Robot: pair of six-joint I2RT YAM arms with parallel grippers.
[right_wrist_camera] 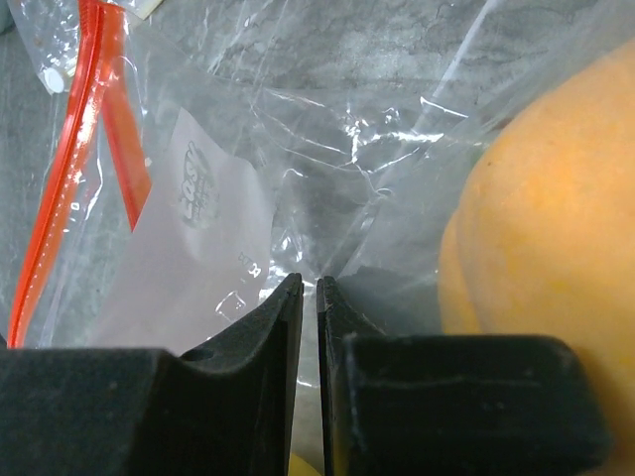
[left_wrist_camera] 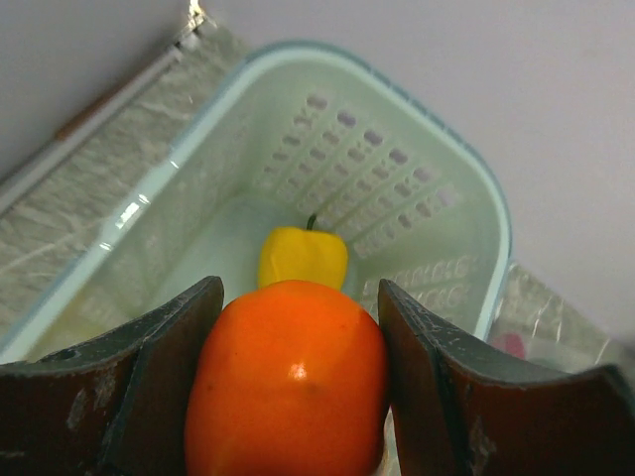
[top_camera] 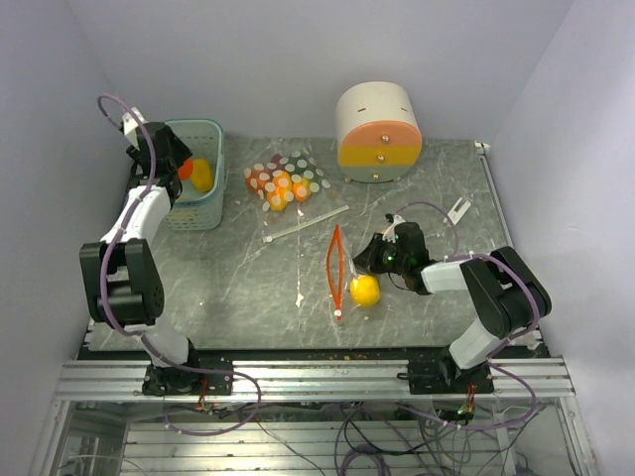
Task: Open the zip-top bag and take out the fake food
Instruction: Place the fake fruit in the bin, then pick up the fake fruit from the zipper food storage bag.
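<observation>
One orange fruit [left_wrist_camera: 288, 382] sits clamped in the left gripper [left_wrist_camera: 300, 294]; right gripper [right_wrist_camera: 310, 290] is slightly open at the bag [right_wrist_camera: 327, 149].

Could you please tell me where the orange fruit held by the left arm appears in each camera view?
Top external: the orange fruit is at the left rear, over the basket.
Left wrist: bottom centre, clamped between the left fingers.
Right wrist: not in it; the zip-top bag fills that view.
Shared landmark: the yellow pepper lying in the basket, seen in the top and left wrist views.
</observation>
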